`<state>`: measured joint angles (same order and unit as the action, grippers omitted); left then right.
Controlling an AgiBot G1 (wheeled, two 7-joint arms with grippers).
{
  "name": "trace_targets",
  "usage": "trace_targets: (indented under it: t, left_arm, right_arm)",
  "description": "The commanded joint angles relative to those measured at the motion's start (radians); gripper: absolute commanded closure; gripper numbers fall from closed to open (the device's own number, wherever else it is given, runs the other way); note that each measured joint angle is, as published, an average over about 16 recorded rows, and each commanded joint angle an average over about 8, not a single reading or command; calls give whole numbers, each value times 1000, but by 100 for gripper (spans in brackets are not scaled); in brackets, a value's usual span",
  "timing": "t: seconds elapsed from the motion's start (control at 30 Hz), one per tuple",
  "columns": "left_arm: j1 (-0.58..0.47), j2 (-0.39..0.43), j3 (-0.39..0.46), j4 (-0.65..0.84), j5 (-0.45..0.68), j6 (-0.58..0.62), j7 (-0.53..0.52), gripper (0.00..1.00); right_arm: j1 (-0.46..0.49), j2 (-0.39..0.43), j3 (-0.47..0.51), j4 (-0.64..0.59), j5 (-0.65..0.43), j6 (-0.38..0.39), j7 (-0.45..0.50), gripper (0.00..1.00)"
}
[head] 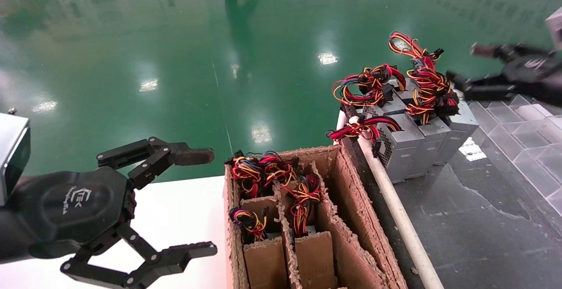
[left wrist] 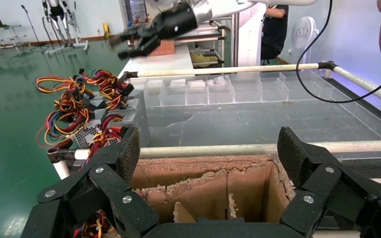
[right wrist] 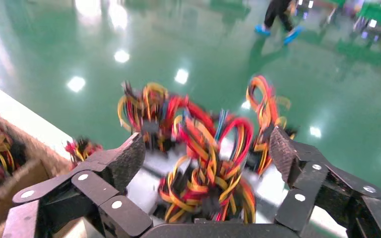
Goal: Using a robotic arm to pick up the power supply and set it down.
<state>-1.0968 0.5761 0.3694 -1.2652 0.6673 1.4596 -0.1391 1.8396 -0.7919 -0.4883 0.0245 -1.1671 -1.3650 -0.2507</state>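
The right gripper [head: 472, 71] had its fingers spread wide, holding nothing, and it hung in the air at the far right, just to the right of and slightly above the row of power supplies. In the right wrist view the two pads [right wrist: 127, 161] framed a tangle of red, yellow and orange wire loops [right wrist: 208, 168] lying between and beyond them, so the target sat straight ahead of the open jaws, not yet touched. The nearest unit to those fingers looked to be the power supply [head: 459, 124] at the right end of the row, a grey metal box standing among three or four alike at the left edge of the dark work surface [head: 474, 210], just beside the white rail [head: 395, 205]. Each box's long axis appeared to run from near to far, tilted a little to the left, with the wire bundle [head: 423, 78] rising from its far upper end. The perforated vent face [head: 386, 146] of the leftmost box looked left and near.

The right arm was clearly the nearer one. The left gripper [head: 171, 201] was also spread wide and empty, hovering at the near left over the white table [head: 175, 210], beside the cardboard box [head: 347, 192] whose divided slots held more wired units. Reaching the chosen box would probably call for a short move left and down.
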Motion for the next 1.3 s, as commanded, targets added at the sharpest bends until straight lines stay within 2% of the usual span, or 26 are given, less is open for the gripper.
trace_targets:
  t: [0.03, 0.3, 1.3]
  left_arm:
    - [0, 0, 0, 0, 0, 0, 0, 0]
    - [0, 0, 0, 0, 0, 0, 0, 0]
    - [0, 0, 0, 1, 0, 0, 0, 0]
  right_arm:
    - [2, 13, 13, -2, 19, -29, -7, 0]
    - [-52, 46, 57, 72, 90, -89, -6, 0]
    - [-431, 118, 138, 704, 274, -111, 230, 0]
